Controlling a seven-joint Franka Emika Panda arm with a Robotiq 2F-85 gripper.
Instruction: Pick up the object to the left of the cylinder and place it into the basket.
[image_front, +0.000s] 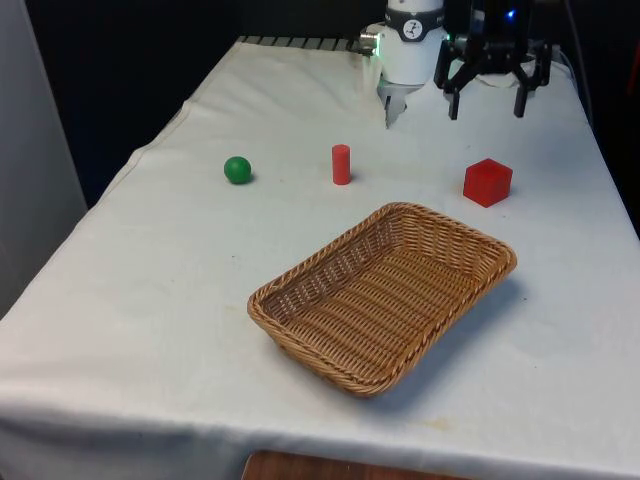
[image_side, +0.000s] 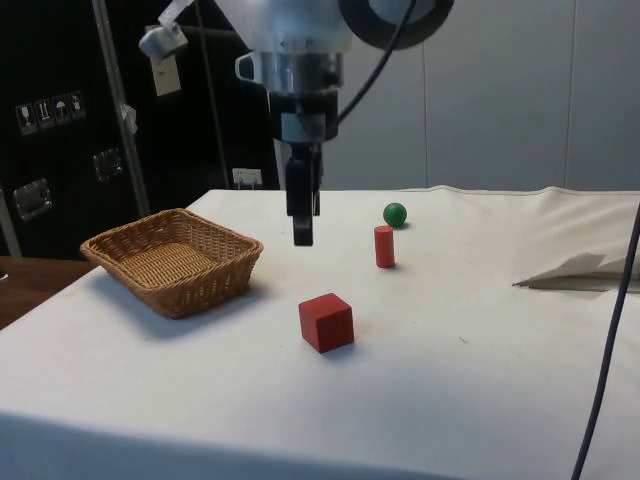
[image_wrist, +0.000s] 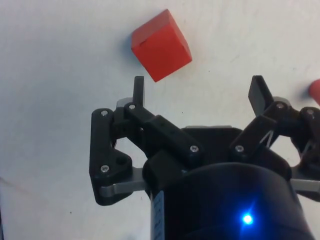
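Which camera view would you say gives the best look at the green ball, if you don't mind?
The front view: the green ball sits unobstructed on the cloth, at the front view's left of the red cylinder. In the side view it lies farther off, behind the cylinder.

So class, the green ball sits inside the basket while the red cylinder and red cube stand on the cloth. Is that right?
Not quite. The green ball lies on the cloth beside the red cylinder, outside the basket, as the front view shows. The red cube stands on the cloth.

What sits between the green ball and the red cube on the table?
The red cylinder stands upright between the green ball and the red cube, apart from both, seen in the front view.
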